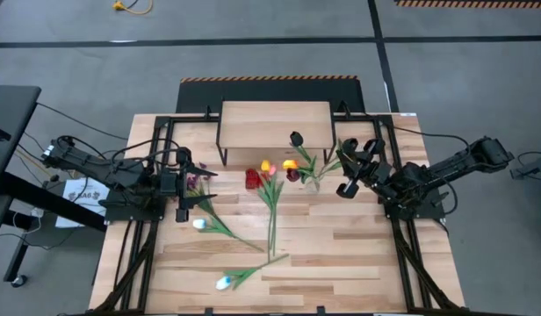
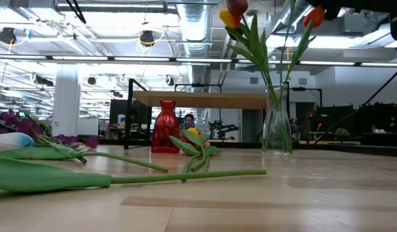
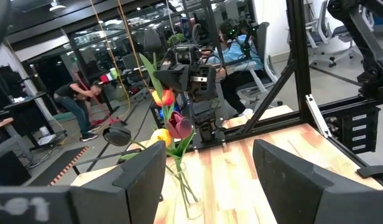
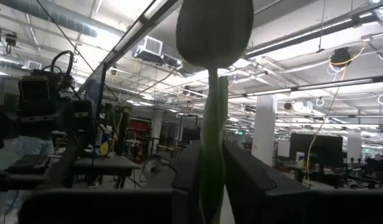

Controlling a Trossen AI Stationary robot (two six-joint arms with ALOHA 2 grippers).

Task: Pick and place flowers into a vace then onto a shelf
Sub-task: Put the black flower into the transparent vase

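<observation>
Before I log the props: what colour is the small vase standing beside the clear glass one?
Red; the small vase shows best in the low view.

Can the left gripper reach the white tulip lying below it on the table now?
Probably yes. The left gripper is open and empty, and the white tulip lies well below it on the table, with nothing between them.
</observation>
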